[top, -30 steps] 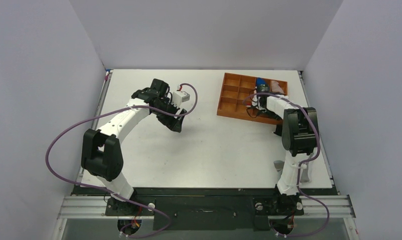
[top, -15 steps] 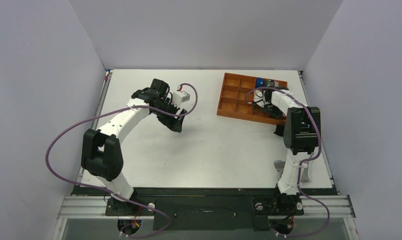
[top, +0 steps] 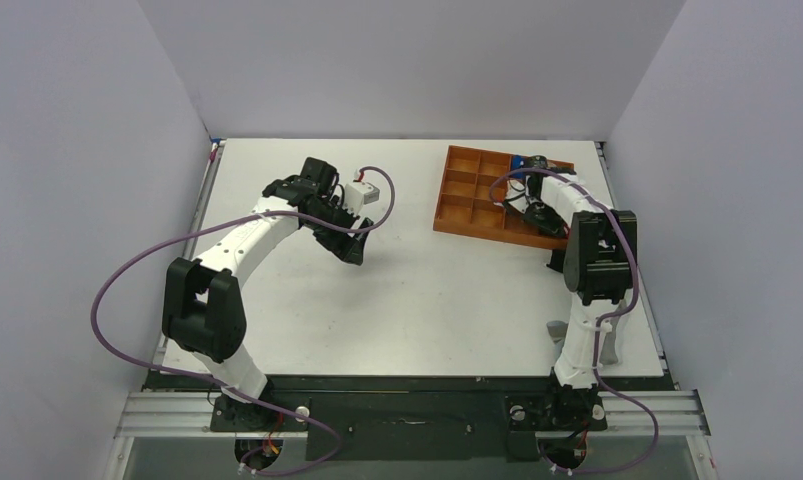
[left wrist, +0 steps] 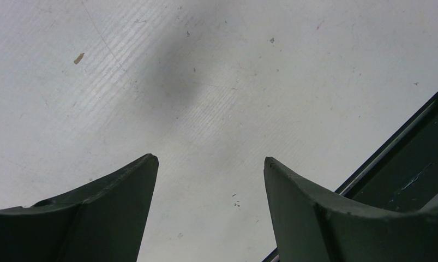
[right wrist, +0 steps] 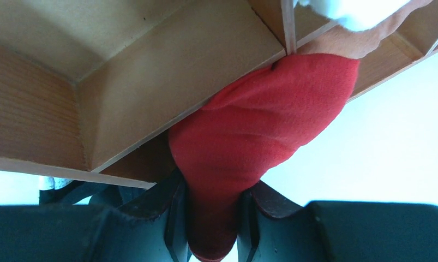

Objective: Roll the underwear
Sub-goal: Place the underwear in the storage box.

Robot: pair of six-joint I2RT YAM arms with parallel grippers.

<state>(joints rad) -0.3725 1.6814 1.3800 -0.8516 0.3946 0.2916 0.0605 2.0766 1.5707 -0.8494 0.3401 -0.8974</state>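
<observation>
On the white table [top: 427, 300], w/ pale walls [top: 397, 60] on 3 sides, we see a wood tray [top: 467, 190] far right. The right gripper [right wrist: 214, 215] pinches the red underwear [right wrist: 260, 125] by the tray's edge. The left gripper [left wrist: 208, 164] is wide open over the table.

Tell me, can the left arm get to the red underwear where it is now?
Probably not. The underwear is pinched in the right claw at the far right of the tray, under the right arm, while the left claw hangs open over bare table, left of the tray.
</observation>
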